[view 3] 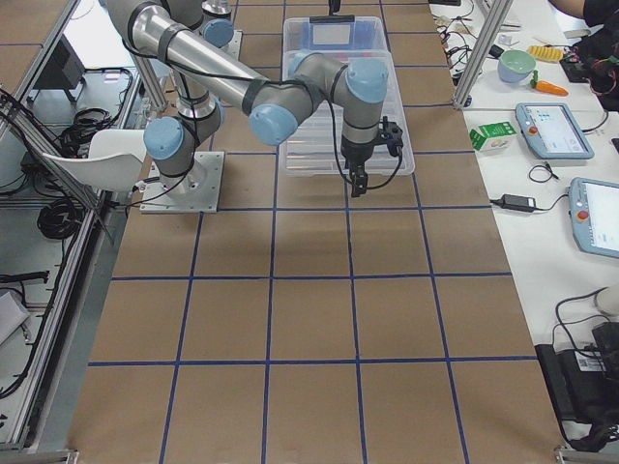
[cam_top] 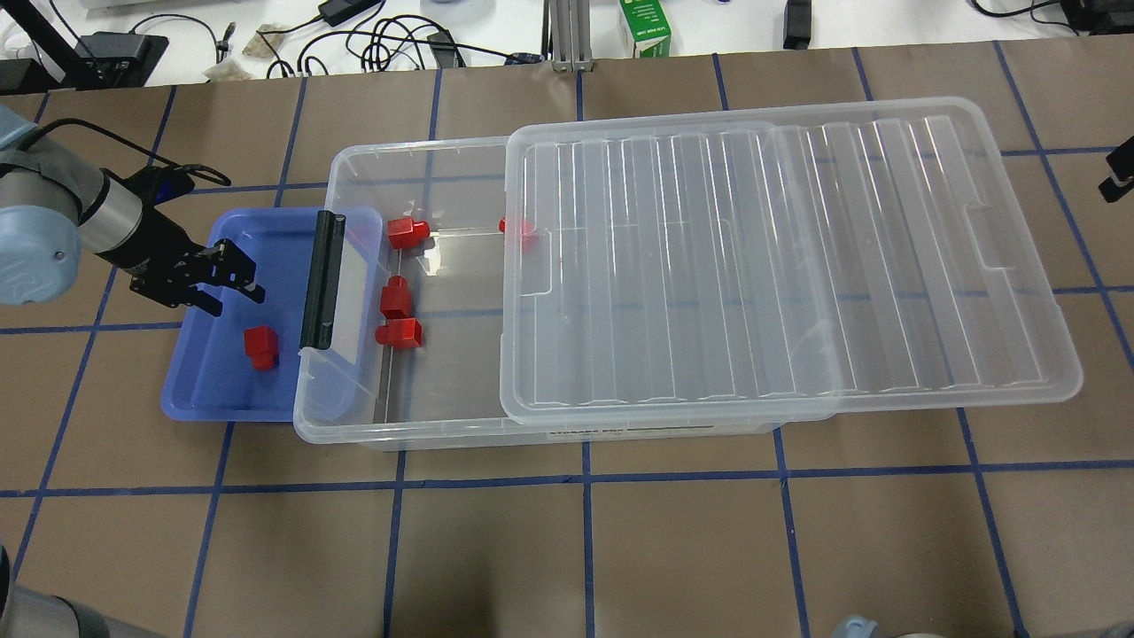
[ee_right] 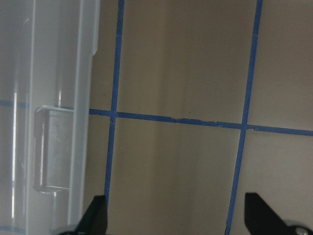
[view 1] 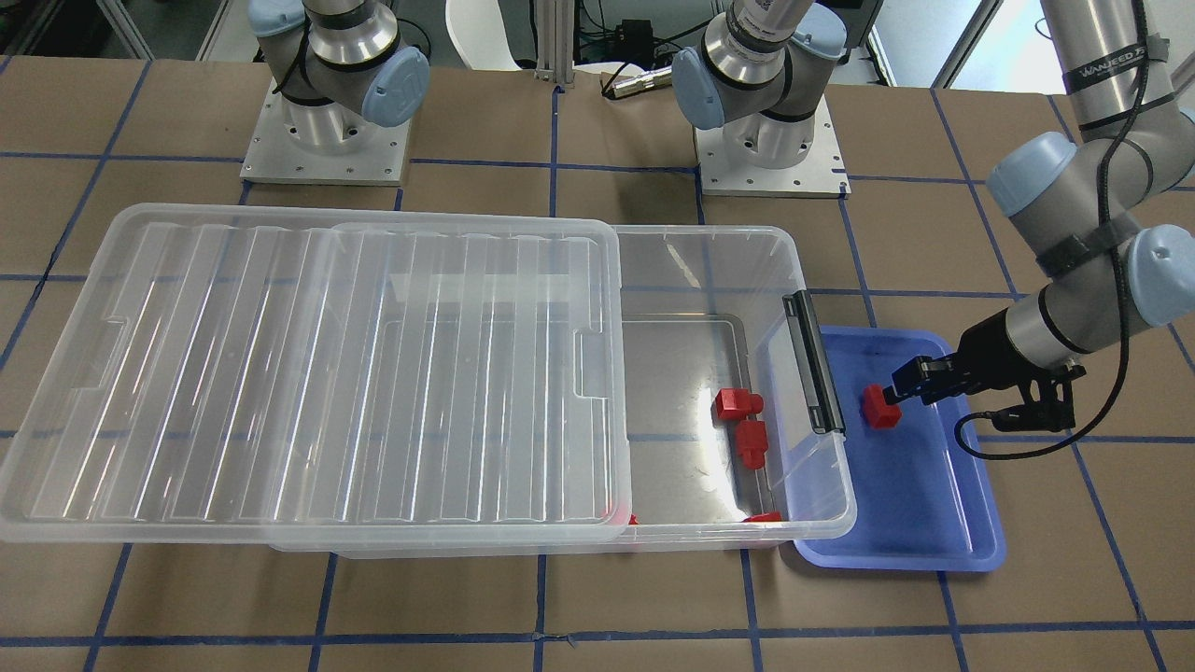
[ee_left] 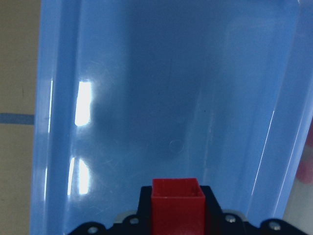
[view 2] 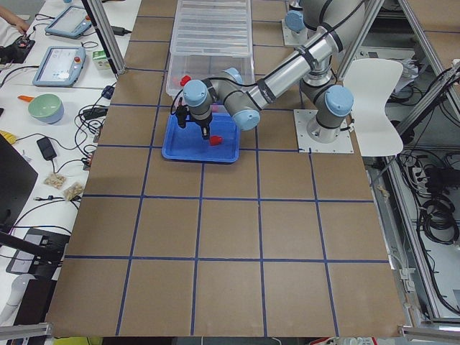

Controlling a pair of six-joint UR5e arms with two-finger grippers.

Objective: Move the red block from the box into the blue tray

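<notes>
My left gripper (view 1: 901,390) reaches down into the blue tray (view 1: 920,523) and is opening to release a red block (view 1: 880,407). The left wrist view shows the block (ee_left: 177,205) between the fingertips, low over the tray floor (ee_left: 161,98). The overhead view shows this block (cam_top: 261,346) inside the tray (cam_top: 199,390). The clear box (view 1: 709,271) stands next to the tray. Its ribbed lid (view 1: 308,373) is slid aside and several red blocks (view 1: 736,403) lie in the uncovered end. My right gripper (ee_right: 177,220) is open and empty over the table beside the box's far end.
The box's black latch bar (cam_top: 321,279) overhangs the tray's edge. The lid (cam_top: 780,266) sticks out past the box on the robot's right. Brown table (cam_top: 576,549) with blue tape lines lies in front. A green carton (cam_top: 645,27) and cables are beyond the far edge.
</notes>
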